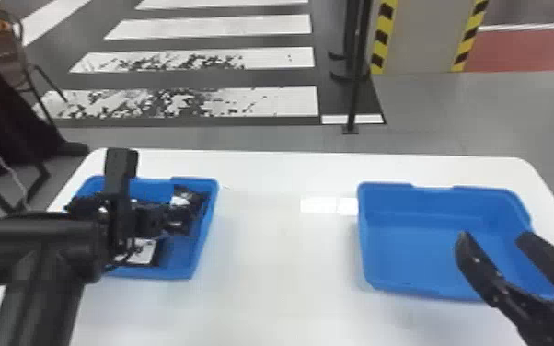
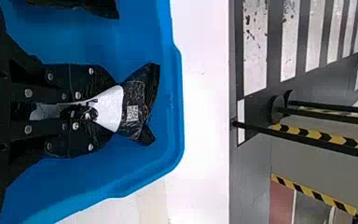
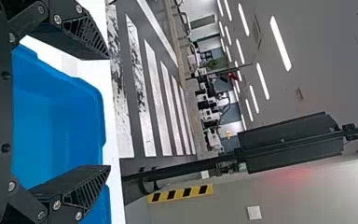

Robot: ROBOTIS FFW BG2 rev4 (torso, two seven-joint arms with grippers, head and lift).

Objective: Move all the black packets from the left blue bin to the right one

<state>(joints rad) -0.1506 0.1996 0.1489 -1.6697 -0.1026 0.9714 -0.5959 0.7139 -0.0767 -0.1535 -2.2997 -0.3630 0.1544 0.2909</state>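
Pkts (image 1: 145, 253), L bin (image 1: 204, 230); 1 pkt (image 2: 134, 91) btwn L jaws

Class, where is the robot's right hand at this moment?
In the head view, the right hand is at the right, its fingers apart above the right blue bin on the white table.

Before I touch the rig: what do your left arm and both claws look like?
Left arm: black, thick rounded link, with a thin dark cable near its far end. Left claw: black, with silver screw heads. Right claw: black, tapered fingers, ribbed sides, silver screws at the joints.
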